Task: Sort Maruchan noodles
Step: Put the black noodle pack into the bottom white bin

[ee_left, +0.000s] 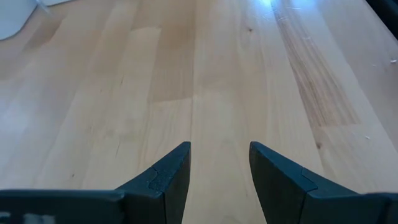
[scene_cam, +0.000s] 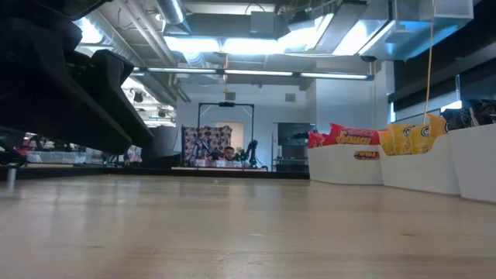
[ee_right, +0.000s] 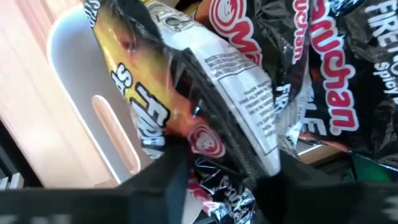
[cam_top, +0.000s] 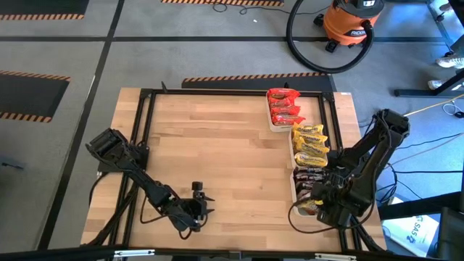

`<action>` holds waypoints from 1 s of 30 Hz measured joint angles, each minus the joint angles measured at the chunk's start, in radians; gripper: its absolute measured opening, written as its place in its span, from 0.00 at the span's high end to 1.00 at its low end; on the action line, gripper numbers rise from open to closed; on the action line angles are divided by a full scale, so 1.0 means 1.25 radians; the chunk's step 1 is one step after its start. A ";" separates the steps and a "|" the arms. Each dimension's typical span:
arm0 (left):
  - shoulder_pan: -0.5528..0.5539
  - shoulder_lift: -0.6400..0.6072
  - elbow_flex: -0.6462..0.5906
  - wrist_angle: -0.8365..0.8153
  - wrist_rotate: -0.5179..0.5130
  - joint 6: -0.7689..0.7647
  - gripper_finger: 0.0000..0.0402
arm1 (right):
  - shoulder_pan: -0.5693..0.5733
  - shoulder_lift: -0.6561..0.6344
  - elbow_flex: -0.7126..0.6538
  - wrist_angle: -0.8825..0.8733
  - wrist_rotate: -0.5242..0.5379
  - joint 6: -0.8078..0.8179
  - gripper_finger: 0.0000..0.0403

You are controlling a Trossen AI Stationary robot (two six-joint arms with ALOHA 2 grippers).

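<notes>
Right gripper (ee_right: 224, 180), seen close in its wrist view: fingers closing on a shiny dark plastic Maruchan packet with an orange-yellow face (ee_right: 186, 93). The gripper hangs over the white rectangular foam tray (ee_right: 81, 106) at the table's near right corner, where dark maroon packets (cam_top: 310, 177) lie. Along the right edge toward the far corner: yellow packets (cam_top: 309, 142) in a second white tray (scene_cam: 415, 167), then red packets (cam_top: 283, 107) in a third white tray (scene_cam: 341, 164). Trays stand touching in a row. Light wooden table (cam_top: 217, 145) otherwise open across its middle and left. Left gripper (cam_top: 197, 206) low near the near edge, fingers (ee_left: 168, 180) apart over bare wood. Low view shows tray walls.
</notes>
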 joint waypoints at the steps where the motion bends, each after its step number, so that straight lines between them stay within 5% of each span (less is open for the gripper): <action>1: 0.000 0.000 0.000 0.000 0.000 0.000 0.61 | 0.000 0.000 0.000 0.000 -0.002 0.000 0.69; 10: 0.000 0.000 0.000 0.000 0.000 0.000 0.61 | 0.000 0.000 0.000 0.004 -0.003 -0.027 0.98; 30: 0.000 0.000 0.000 -0.005 0.000 0.000 0.61 | -0.065 0.001 0.175 -0.141 0.033 -0.096 1.00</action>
